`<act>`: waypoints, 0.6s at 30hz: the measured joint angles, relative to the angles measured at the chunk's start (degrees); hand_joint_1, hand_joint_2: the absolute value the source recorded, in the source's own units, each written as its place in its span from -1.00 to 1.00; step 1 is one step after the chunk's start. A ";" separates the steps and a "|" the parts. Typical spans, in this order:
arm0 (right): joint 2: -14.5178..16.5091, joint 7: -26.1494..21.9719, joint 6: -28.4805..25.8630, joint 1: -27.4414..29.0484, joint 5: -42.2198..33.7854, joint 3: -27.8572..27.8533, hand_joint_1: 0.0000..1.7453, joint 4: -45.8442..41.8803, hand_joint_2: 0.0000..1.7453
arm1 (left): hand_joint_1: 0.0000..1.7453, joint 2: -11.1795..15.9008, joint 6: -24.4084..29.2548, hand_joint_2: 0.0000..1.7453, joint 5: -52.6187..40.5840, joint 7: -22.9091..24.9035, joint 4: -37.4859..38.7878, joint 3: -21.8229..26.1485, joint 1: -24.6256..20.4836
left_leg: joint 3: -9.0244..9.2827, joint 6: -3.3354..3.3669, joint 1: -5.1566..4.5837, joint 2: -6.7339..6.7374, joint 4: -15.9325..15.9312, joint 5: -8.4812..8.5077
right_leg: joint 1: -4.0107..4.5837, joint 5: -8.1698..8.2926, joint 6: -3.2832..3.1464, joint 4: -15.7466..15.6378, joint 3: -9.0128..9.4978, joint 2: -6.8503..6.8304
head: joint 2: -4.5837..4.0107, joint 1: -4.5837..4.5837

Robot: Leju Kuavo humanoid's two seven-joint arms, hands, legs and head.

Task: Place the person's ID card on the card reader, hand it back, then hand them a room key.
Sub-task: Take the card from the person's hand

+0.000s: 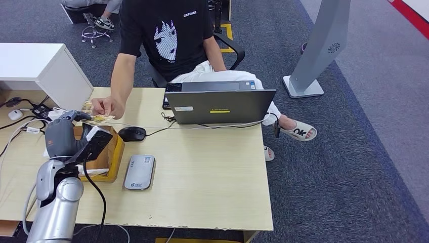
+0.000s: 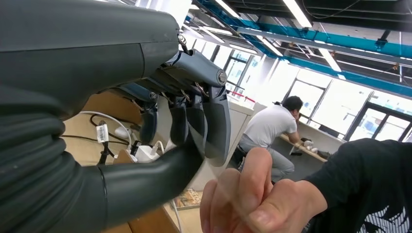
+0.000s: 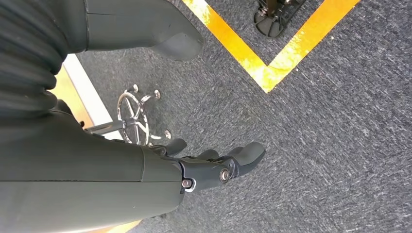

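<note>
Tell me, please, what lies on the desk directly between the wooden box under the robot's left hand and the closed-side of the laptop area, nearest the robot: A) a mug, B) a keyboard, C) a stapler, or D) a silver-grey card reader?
D: the silver-grey card reader lies flat on the desk, just beside the wooden box, with the black mouse beyond it.

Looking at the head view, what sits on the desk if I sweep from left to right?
White earbuds case → left robot hand → wooden box → black mouse → grey card reader → laptop.
</note>
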 joint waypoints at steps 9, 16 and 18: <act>-0.14 0.00 0.53 -0.02 0.04 0.00 -1.00 0.00 1.00 | 1.00 0.00 -0.09 1.00 0.09 -0.23 0.00 -0.10 -0.28 | 0.00 0.00 0.00 0.00 0.00 0.00 | 0.00 0.00 0.00 0.00 0.01 -0.01 | 0.00 0.00; -0.25 0.00 0.59 -0.03 0.04 -0.01 -1.00 0.00 1.00 | 1.00 -0.04 -2.50 1.00 -1.15 0.17 0.00 -1.50 -0.25 | 0.00 0.00 0.00 -0.03 0.00 0.00 | 0.00 0.00 0.00 0.00 0.02 -0.04 | 0.00 0.00; -0.25 0.01 0.62 -0.04 -0.01 -0.07 -1.00 0.00 1.00 | 1.00 -0.08 -4.40 1.00 -2.65 1.56 0.00 -2.48 -0.24 | 0.00 0.00 -0.01 -0.04 0.00 0.00 | 0.00 0.00 0.00 0.00 0.02 -0.04 | 0.00 -0.01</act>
